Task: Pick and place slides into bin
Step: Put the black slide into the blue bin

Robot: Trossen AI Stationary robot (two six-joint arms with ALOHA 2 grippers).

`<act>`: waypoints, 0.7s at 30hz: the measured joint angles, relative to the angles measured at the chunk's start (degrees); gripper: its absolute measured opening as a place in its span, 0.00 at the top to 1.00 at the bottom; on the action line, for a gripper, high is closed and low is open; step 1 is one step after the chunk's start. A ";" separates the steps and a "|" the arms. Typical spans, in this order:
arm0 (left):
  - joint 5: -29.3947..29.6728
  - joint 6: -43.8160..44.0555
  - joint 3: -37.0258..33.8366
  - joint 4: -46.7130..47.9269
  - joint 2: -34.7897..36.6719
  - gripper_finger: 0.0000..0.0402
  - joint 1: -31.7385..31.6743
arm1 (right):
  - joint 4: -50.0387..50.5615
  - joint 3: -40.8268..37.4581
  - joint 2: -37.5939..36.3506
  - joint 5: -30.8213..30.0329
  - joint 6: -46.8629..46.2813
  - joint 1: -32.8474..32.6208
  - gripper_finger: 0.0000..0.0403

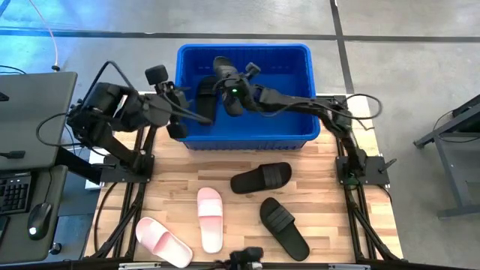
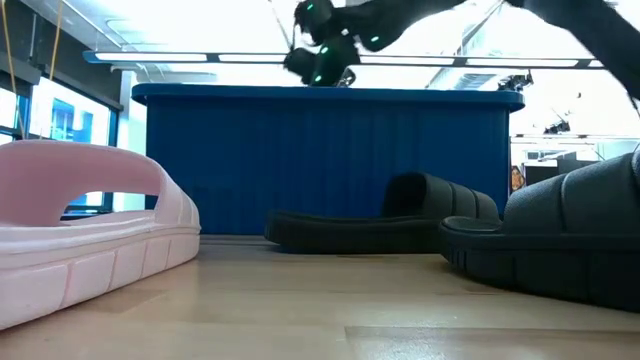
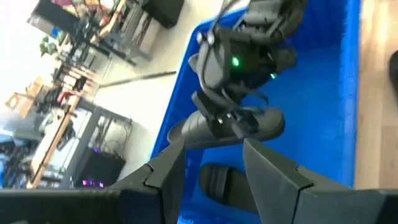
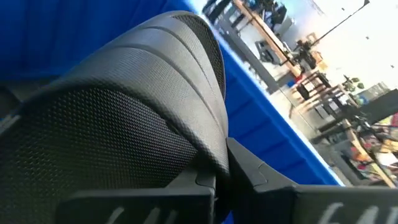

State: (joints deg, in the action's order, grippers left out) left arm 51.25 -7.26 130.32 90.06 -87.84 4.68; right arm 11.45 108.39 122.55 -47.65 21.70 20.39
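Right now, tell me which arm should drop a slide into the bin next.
Right. Its gripper holds a black slide over the bin. The left gripper is empty, open at the bin's left wall.

A robotics laboratory or workshop. The wooden table [image 1: 225, 180] rests on a black metal frame [image 1: 124, 172] over a grey concrete floor [image 1: 405, 75] scored with joint lines. Beyond the table's left edge stands a grey desk [image 1: 34, 112] with a keyboard [image 1: 13, 193] and mouse [image 1: 39, 219]. Behind are long ceiling light strips [image 2: 230, 57], large windows [image 2: 60, 120] and cluttered workbenches [image 4: 311, 74] with equipment.
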 joint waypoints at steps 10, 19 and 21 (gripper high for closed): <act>-2.25 1.96 0.00 -0.02 -0.16 0.63 -5.37 | 29.78 26.77 19.60 -0.40 -12.61 2.42 1.00; -6.00 2.07 0.00 -0.04 -0.16 0.63 -5.81 | 25.24 17.43 20.12 7.83 -15.87 4.65 0.96; -7.18 2.07 0.00 -0.04 -0.16 0.63 -5.81 | 24.62 17.42 20.09 9.86 -16.71 5.07 0.92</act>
State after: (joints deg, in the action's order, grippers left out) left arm 44.08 -5.19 130.32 90.02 -88.01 -1.13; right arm 36.07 125.81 142.64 -37.78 4.99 25.46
